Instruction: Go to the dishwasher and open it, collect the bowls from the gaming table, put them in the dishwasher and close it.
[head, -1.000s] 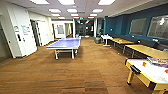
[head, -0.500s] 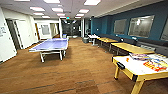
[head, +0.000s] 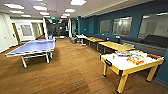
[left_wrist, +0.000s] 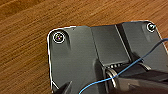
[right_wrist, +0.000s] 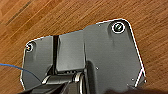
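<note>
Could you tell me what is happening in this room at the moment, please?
Nothing is being handled right now. The robot is out on the wooden floor of a games room, with a blue table-tennis table ahead on the left and a yellow game table with colourful items on top close by on the right. More yellow tables line the blue wall. Both wrist views look down at bare floor.

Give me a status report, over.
End effectors: state cannot be told, nothing seen held. Dishwasher not sighted. Ahead: blue ping-pong table left, yellow game table right, wood floor between them.
</note>
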